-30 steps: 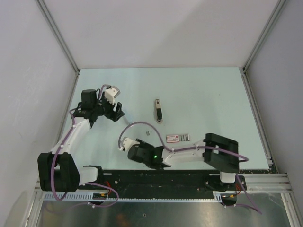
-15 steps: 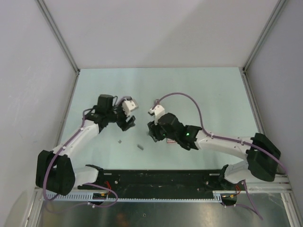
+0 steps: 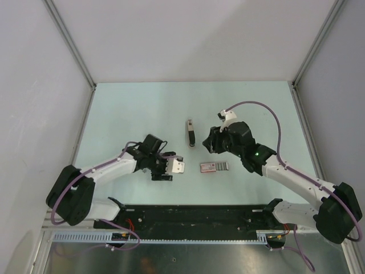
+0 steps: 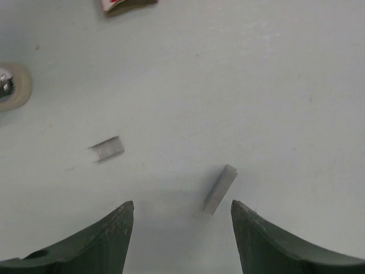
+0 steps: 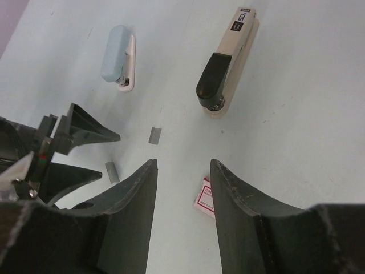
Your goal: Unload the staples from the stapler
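Cream-topped stapler point(image 3: 191, 132), top view: lies mid-table, untouched; right gripper point(image 3: 212, 144) has swung off just to its right, left gripper point(image 3: 165, 174) has dropped nearer the arm bases; walls well apart.
Left wrist: left gripper spread over two loose staple strips point(image 4: 220, 189); staples look already out.
Right wrist: right gripper spread, stapler ahead, approach open; red-and-white box point(image 5: 205, 198) just beside one finger.

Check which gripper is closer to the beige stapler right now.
Right. The right gripper hovers open just right of the stapler in the top view, not touching. The left gripper is farther off, nearer the bases and leftward, above loose staple strips.
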Robot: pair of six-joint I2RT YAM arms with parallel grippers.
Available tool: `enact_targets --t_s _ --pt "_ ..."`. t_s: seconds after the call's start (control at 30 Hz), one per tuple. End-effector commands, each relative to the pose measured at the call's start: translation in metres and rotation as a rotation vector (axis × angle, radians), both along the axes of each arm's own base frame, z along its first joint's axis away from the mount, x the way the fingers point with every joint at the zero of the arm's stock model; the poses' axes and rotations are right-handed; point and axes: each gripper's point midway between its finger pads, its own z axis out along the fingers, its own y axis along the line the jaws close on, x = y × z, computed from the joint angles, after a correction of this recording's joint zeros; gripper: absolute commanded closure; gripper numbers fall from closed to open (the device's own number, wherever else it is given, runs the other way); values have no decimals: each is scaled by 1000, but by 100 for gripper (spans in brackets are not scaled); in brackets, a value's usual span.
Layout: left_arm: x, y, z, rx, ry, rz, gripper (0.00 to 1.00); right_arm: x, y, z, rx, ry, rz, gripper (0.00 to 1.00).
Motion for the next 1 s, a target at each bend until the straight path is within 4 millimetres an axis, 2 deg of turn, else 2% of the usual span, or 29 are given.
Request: enact_targets --t_s 0.0,0.2,0.4,0.6,0.97 --pt "-1 -7 -7 37 -46 -113 27 -4 3 4 49 21 34 54" --pt "-10 -13 -10 46 -42 -154 29 -2 2 -1 47 35 36 55" --pt "-11 -1 -20 108 -71 -173 40 0 0 1 53 33 39 58" --pt "-11 4 -18 115 -101 -178 50 1 -1 2 63 36 39 59" --pt "-21 1 -29 136 -72 -217 53 2 -3 5 77 38 37 59"
